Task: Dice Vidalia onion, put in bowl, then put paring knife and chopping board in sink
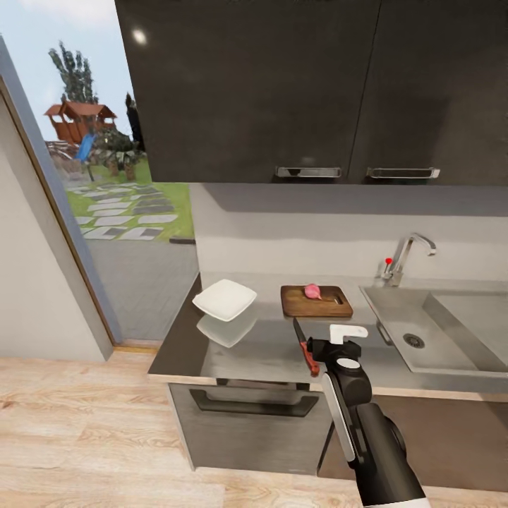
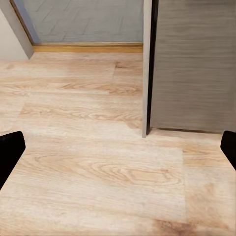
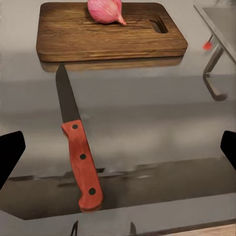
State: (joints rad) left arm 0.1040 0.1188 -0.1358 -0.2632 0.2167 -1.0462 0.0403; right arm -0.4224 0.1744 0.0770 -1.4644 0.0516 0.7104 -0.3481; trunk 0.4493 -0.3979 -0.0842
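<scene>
The chopping board serves as the landmark on the countertop; to its left, clearly apart, the bowl sits near the counter's left end, its reflection showing in the glossy surface; on the board itself, toward the back edge, rests the Vidalia onion, whole and pinkish-red, seen in the right wrist view beside the board's slot handle; in front of the board, between it and the counter's front edge, the paring knife lies flat on the worktop, its dark blade pointing toward the board and its red-orange handle toward the robot; the right gripper hangs just over the handle end of the knife, its fingers spread wide at either side of the wrist view and gripping nothing; to the right of the board lies the sink, with its basin next to the board and the chrome tap behind; the left gripper faces the wooden floor beside a cabinet, its dark fingertips wide apart and empty.
</scene>
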